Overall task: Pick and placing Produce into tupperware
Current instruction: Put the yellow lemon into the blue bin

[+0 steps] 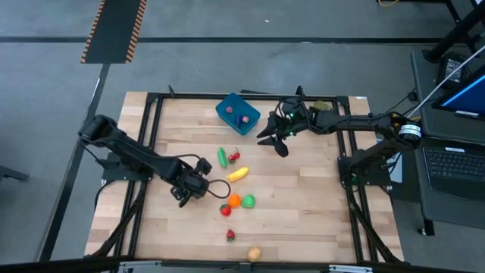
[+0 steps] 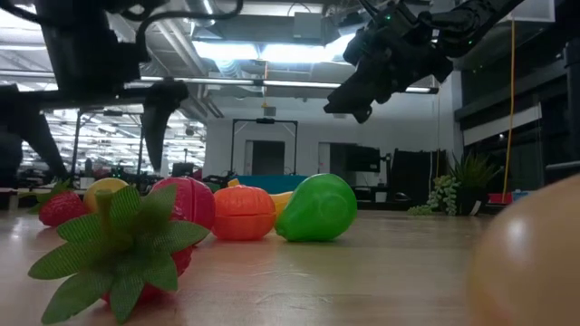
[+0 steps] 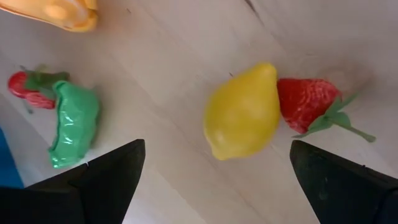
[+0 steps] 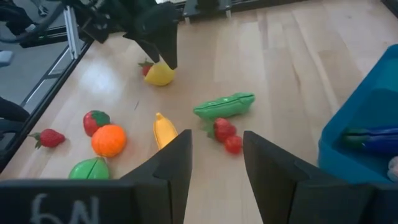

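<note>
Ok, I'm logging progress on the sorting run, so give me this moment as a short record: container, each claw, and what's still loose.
tupperware: blue, at the table's far side, purple pieces inside
left claw: open, empty, above the lemon; a strawberry lies right beside the lemon
right claw: open, empty, beside the tupperware
still loose: pea pod, banana, orange, green pear, and a few more
</note>
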You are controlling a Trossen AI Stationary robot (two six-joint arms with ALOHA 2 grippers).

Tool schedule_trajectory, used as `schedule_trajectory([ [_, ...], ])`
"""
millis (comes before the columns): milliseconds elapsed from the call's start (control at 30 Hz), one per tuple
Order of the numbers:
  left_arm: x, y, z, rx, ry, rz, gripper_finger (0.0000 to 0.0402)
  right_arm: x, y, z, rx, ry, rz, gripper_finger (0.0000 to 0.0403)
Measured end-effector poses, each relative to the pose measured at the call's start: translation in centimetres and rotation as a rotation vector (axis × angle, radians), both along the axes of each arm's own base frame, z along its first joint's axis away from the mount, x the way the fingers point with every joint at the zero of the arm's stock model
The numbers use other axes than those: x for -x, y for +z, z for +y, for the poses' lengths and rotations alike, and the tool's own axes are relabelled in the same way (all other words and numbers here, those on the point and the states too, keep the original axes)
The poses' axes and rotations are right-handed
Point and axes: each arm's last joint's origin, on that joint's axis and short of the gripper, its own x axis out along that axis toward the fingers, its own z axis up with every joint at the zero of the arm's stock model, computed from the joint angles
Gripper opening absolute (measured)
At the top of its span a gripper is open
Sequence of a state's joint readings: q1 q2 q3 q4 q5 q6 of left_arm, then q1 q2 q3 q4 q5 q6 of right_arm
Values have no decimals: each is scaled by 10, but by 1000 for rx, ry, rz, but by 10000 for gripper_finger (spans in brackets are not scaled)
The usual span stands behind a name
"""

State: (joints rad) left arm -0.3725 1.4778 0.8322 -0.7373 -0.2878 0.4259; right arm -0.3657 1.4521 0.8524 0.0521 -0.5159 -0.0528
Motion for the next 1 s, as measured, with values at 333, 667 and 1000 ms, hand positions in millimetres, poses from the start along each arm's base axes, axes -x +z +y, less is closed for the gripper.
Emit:
schedule_trajectory([
  [333,-10,-3,-4,26,-3,-67,394,0,0,1,3,3,0,145],
  [667,-10,-3,-4,56,20,-68,394,0,0,1,3,3,0,145],
  [1000,-10,-3,-6,160,189,-83,394,0,0,1,3,3,0,145],
])
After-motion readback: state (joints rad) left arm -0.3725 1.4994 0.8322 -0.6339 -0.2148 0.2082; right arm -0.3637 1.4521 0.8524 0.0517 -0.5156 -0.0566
